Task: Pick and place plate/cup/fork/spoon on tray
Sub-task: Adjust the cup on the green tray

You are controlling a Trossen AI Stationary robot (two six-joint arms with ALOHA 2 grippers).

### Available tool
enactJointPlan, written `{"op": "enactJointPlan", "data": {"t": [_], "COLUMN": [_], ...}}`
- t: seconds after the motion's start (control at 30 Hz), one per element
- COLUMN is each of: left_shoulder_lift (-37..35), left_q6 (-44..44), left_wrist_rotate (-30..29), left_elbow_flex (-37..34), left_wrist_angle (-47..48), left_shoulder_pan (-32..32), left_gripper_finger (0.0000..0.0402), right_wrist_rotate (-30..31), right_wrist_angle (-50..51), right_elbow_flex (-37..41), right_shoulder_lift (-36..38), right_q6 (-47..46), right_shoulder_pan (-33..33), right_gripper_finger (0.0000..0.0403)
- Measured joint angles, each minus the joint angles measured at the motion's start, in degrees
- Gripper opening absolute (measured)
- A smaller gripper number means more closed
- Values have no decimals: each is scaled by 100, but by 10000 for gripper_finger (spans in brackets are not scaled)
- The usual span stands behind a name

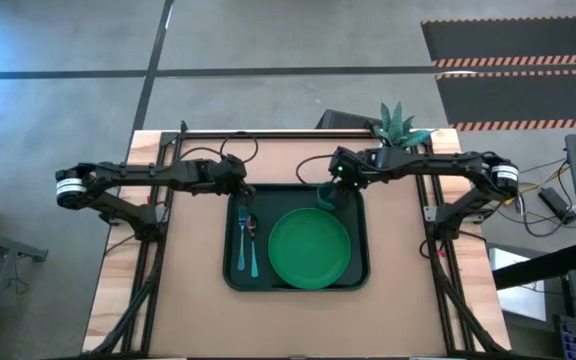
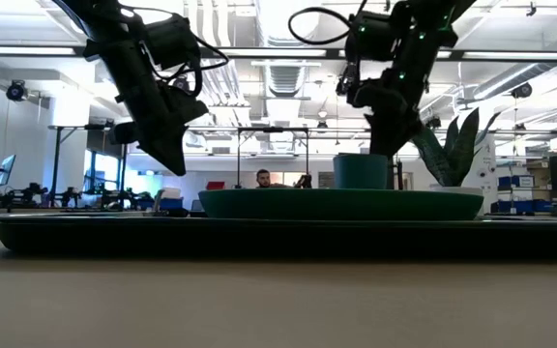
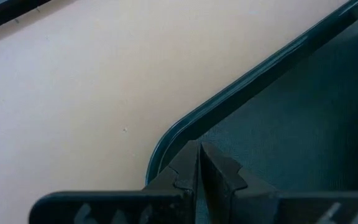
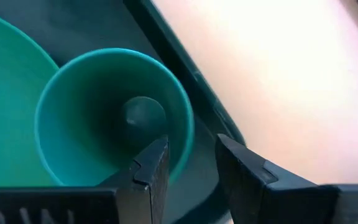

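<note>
Sitting on the light wood worktop (image 1: 298, 320), the dark green tray (image 1: 360, 272) is the biggest thing, with its long side running from left to right in the high view. The round green plate (image 1: 309, 247) lies flat in the right half of the tray. The cup (image 1: 328, 196) stands upright in the tray's far right corner, just beside the plate, with its open mouth facing up. The fork (image 1: 242, 244) and the spoon (image 1: 252, 243) lie side by side in the left part of the tray, both pointing long-ways from the far side to the near side, with the spoon's bowl at the far end.

The right gripper (image 4: 190, 163) has its fingers spread apart, one finger inside the cup's rim and one outside. The left gripper (image 3: 199, 169) is squeezed closed and holds nothing, above the tray's far left corner.

Only the right wrist view looks down inside the cup. The low view shows a spiky plant (image 2: 455, 147) behind the tray, and hides the fork and spoon.
</note>
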State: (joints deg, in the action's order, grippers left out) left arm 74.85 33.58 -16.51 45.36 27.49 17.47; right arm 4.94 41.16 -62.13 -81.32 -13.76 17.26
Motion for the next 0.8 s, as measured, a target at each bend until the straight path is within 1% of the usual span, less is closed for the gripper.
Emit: {"op": "enactJointPlan", "data": {"t": [0.13, 0.27, 0.37, 0.47, 0.5, 0.63, 0.8], "left_shoulder_lift": [0, 0, 0, 0, 0, 0, 0], "left_q6": [0, 0, 0, 0, 0, 0, 2], "left_wrist_rotate": [1, 0, 0, 0, 0, 1, 0], "left_elbow_flex": [-2, -2, -2, -2, -2, -2, -2], "left_wrist_angle": [3, 4, 3, 4, 4, 2, 2], "left_shoulder_pan": [4, 4, 2, 2, 2, 2, 2], "left_gripper_finger": [0, 0, 0, 0, 0, 0, 0], "right_wrist_rotate": [-200, -216, -213, -204, -220, -103, 86], "right_wrist_angle": [-230, -229, -94, 111, 140, 363, 411], "right_elbow_flex": [0, 0, 0, 0, -9, -8, -7], "right_shoulder_lift": [-222, -474, -605, -670, -671, -562, -244], "right_q6": [97, 91, 75, 27, 11, -56, -126], "right_shoulder_pan": [2, 3, 3, 4, 4, 4, 4], "right_gripper_finger": [120, 114, 83, 31, 20, 10, 9]}}
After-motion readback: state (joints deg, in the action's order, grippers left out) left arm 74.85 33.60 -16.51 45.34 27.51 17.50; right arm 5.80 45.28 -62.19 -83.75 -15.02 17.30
